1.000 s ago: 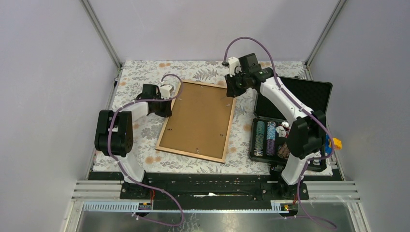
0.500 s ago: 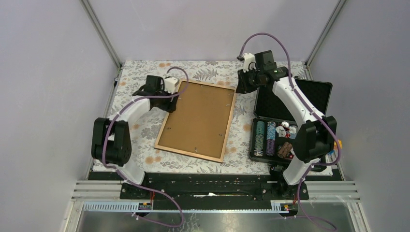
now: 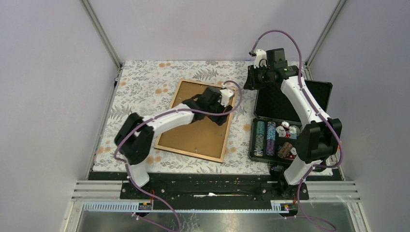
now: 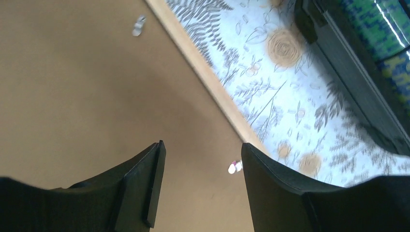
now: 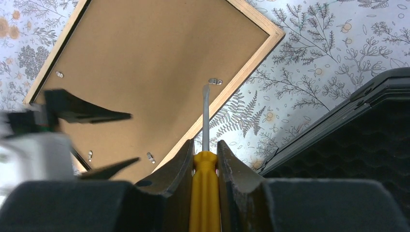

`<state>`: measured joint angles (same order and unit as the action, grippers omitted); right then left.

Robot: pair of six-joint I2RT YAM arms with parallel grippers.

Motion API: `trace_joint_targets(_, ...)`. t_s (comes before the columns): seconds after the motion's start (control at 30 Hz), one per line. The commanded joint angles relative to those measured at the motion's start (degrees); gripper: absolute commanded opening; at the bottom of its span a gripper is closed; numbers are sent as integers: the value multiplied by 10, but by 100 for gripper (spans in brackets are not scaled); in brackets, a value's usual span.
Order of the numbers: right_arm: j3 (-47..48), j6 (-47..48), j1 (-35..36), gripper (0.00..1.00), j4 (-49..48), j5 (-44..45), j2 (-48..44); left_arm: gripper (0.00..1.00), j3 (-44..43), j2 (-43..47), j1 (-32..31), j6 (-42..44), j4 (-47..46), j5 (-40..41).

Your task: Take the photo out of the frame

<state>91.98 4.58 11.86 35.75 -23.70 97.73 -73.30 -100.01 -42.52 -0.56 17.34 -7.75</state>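
Right wrist view, right pincer (image 5: 205, 146): clamped on screwdriver (image 5: 205, 203)
Left pincer (image 4: 200, 151): released
Frame (image 3: 193, 137): stiff, probably fragile, so I'd hold the wood edge

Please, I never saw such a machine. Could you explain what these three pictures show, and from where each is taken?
Two robot arms stand side by side at the near edge. One camera looks down from above; the other two sit on the wrists, so each shows its own pincer. The frame lies face down on the flowered table, brown back up; the photo is hidden. Beside it is an open case of poker chips. The left pincer is open above the back. The right pincer is shut on a yellow-handled screwdriver.
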Motion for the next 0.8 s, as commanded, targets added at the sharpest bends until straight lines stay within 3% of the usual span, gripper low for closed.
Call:
trace_joint_targets(0.0,-1,-9,-2,0,-8,-20,-37,64,-57,-73,-45,-54,-48,90)
trace_joint_targets(0.37,-36,-16,-12,0,-29,-30,-55,61,-131,-201,-99,-52,-31,161)
trace_joint_targets(0.63,-37,-16,-12,0,-32,-37,-51,41,-117,-205,-109,39,8,153)
trace_joint_targets(0.77,-40,-16,-12,0,-32,-41,-49,24,-75,-185,-108,106,29,156)
